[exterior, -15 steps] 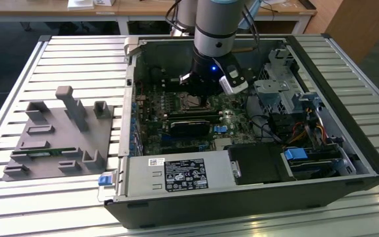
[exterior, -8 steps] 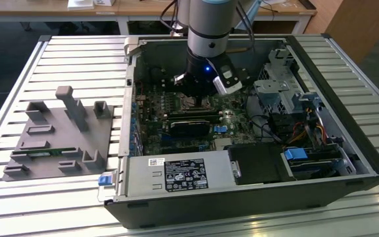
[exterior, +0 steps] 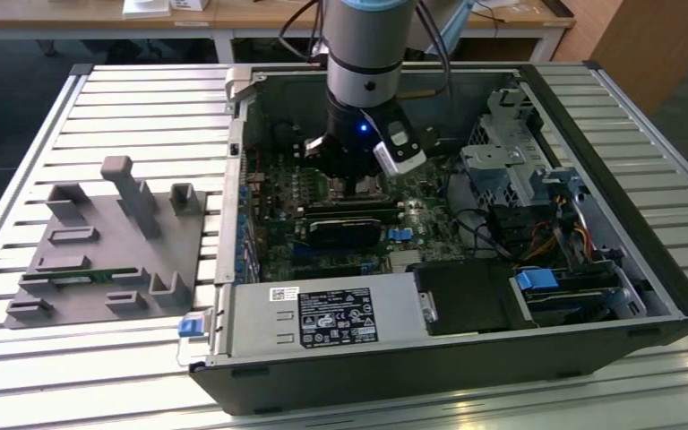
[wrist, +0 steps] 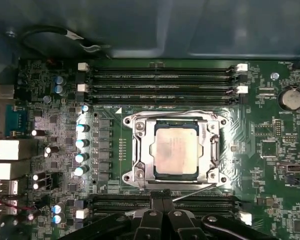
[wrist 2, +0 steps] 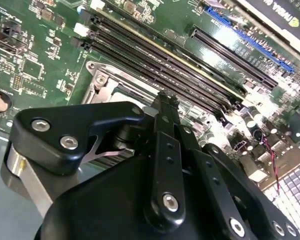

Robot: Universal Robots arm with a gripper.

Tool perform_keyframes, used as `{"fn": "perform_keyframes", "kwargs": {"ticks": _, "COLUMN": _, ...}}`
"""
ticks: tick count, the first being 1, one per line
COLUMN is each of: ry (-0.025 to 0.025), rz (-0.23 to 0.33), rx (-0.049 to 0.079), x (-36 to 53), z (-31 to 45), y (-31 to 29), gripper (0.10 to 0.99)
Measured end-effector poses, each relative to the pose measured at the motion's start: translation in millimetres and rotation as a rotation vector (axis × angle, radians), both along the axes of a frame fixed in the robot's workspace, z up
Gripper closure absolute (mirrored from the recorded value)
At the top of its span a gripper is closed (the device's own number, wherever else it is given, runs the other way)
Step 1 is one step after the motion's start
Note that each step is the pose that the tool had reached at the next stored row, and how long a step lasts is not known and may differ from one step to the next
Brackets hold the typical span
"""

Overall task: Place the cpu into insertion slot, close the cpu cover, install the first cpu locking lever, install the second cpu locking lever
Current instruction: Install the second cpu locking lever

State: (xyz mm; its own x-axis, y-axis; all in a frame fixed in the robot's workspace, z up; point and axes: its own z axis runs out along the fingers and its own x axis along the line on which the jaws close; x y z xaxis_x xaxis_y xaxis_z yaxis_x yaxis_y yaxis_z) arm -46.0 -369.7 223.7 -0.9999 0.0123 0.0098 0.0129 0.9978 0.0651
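The cpu (wrist: 176,152), a pale silvery square, lies in the insertion slot (wrist: 176,124), of which a thin dark rim shows around the chip. The cpu cover (wrist: 141,145), a metal frame plate, lies flat around the chip. One thin wire locking lever (wrist: 177,114) runs along one edge of the cover. Another lever (wrist: 195,192) slants away from my fingertips at the opposite edge. My gripper (wrist: 162,198) is shut, its tips beside that slanted lever's end. The gripper (wrist 2: 165,100) hangs just over the socket frame (wrist 2: 102,80), and in the exterior view the gripper (exterior: 356,186) stands low inside the open computer case.
Long black memory slots (wrist: 165,80) flank the socket, with more (wrist: 115,202) near my fingers. Capacitors (wrist: 81,142) stand in a row beside it. A graphics card (exterior: 344,228), power supply (exterior: 320,318) and drive cage (exterior: 511,161) crowd the case. A grey fixture (exterior: 105,242) sits at the exterior view's left.
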Motion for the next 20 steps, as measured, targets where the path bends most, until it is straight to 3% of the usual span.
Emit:
{"fn": "perform_keyframes", "kwargs": {"ticks": 5, "ry": 0.0002, "rz": 0.0, "rx": 0.014, "x": -0.6, "z": -5.5, "y": -0.5, "gripper": 0.98}}
{"fn": "perform_keyframes", "kwargs": {"ticks": 9, "ry": -0.0001, "rz": 0.0, "rx": 0.026, "x": -0.9, "z": -6.2, "y": -6.2, "gripper": 0.98}}
{"fn": "perform_keyframes", "kwargs": {"ticks": 15, "ry": -0.0002, "rz": 0.0, "rx": 0.033, "x": -10.1, "z": -6.5, "y": -8.8, "gripper": 0.98}}
{"fn": "perform_keyframes", "kwargs": {"ticks": 20, "ry": 0.0, "rz": 0.0, "rx": 0.033, "x": -10.9, "z": -13.6, "y": -8.9, "gripper": 0.98}}
